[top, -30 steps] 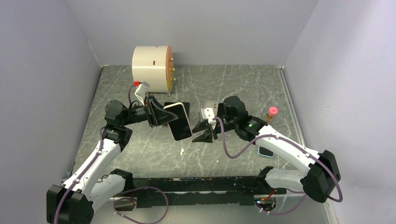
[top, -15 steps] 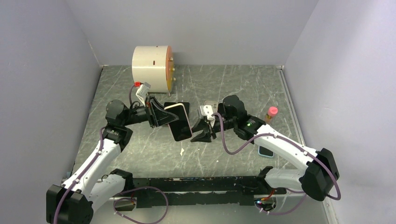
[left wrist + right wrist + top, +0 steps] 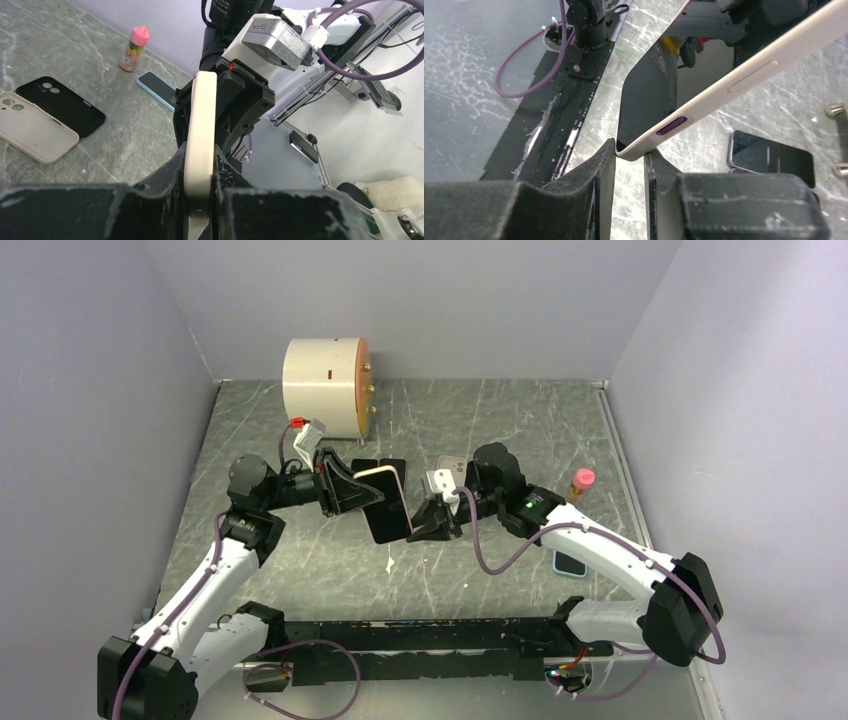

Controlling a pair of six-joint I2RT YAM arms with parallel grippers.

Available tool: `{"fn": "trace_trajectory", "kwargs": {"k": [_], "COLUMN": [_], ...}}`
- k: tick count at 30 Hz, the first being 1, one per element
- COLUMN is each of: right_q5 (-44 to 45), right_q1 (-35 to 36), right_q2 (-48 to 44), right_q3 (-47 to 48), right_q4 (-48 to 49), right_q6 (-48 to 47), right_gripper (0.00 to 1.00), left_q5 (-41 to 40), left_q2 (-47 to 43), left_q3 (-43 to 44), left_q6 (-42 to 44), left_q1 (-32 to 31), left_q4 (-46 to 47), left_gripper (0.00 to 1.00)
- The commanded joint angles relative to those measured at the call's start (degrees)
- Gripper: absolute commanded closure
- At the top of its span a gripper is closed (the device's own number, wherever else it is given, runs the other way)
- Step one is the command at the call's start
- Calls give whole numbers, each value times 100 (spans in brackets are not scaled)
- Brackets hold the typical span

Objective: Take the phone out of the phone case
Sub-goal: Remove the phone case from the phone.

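My left gripper [image 3: 362,490] is shut on a phone in a cream case [image 3: 388,502] and holds it on edge above the table. In the left wrist view the case's cream edge [image 3: 202,125] stands clamped between the fingers of that gripper [image 3: 200,152]. My right gripper [image 3: 420,525] meets the phone from the right. In the right wrist view, the lower corner of the case [image 3: 636,150], with its purple button, sits pinched between the tips of the right gripper [image 3: 630,152]. The dark screen [image 3: 649,100] faces left there.
A white cylinder [image 3: 325,380] stands at the back left. A pink-capped bottle [image 3: 581,483] and a blue phone [image 3: 570,563] lie at the right. An empty black case [image 3: 60,105] and an empty cream case [image 3: 35,135] lie on the table. A dark phone [image 3: 771,160] lies flat.
My right gripper has moved left and narrowed onto the phone's lower right corner. The left gripper has kept its hold, and the phone has tilted a little.
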Motion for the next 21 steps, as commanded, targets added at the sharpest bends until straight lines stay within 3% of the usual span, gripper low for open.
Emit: {"fn": "trace_trajectory", "kwargs": {"k": [1,5,11,19,21], "right_q5": [220,336,414,372,337], "right_q1": [75,77,85,77,78], "right_q2": [-99,-129,140,167,119], "right_q3": [140,180,643,608,536], "right_q4": [-435,-684,-1142,-705,-740], "right_q6": [-1376,-1905,-2376,-1665,-1508], "right_gripper": [100,100,100,100,95], "left_q5": [98,106,327,107,-43], "left_q2": [-50,-52,111,-142,-227], "left_q3": [393,481,489,568,590], "left_q6": [-363,-312,-718,-88,181], "left_q1": [-19,-19,-18,-26,-28], "left_q4": [342,98,518,-262,-585], "left_gripper": [97,97,98,98,98]}}
